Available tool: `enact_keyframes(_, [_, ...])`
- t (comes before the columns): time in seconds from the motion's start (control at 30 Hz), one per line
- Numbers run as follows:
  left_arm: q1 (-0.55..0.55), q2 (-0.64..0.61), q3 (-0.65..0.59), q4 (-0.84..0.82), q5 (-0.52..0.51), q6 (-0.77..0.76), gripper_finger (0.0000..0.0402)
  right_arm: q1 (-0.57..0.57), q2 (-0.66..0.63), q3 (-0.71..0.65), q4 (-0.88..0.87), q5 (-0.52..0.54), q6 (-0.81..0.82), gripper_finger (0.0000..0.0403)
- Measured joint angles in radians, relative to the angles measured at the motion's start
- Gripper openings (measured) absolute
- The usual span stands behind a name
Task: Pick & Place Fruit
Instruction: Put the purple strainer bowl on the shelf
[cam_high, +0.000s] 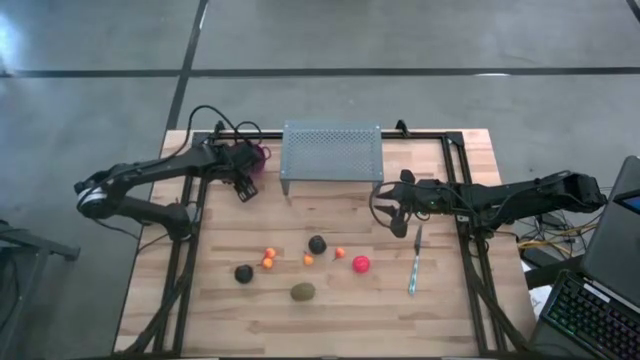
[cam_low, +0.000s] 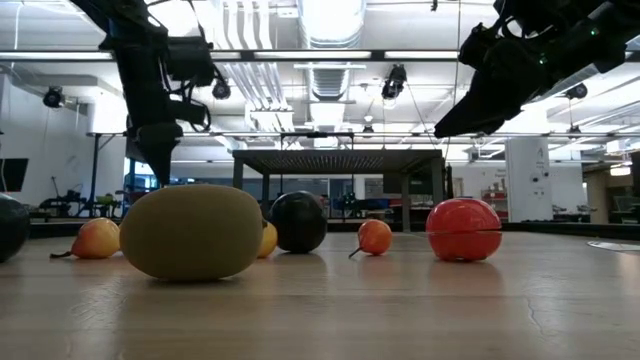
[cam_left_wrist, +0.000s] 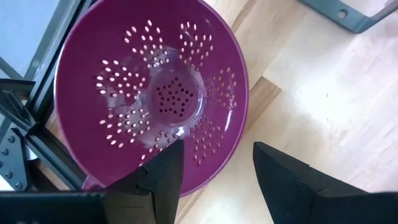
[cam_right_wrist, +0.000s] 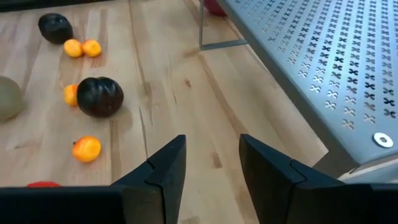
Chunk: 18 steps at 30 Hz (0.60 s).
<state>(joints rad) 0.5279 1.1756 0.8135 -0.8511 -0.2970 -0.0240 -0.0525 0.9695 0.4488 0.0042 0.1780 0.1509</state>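
Lying loose: small round fruit (cam_high: 317, 244), dark, red, orange.

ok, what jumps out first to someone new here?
The scattered fruit near the table's front: a red ball, two dark balls, a green oval and tiny orange ones. Behind them a grey perforated metal stand, with a purple colander under the left hand.

Bright, even overhead room light; ceiling lamps (cam_low: 330, 15) glare in the low view (near tabletop (cam_low: 400, 310) soft), shadows faint
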Motion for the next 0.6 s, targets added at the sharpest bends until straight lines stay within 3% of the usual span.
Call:
enact_keyframes(0.3, [0.001, -0.056, 0.001, -0.026, -0.007, 0.018, 0.0197, 0.000, -0.001, 0.002, 0.156, 0.005, -0.042, 0.0164])
enact_keyframes(0.6, [0.000, -0.070, 0.018, -0.105, -0.008, -0.030, 0.0197, -0.001, -0.001, 0.002, 0.166, 0.007, -0.104, 0.0179])
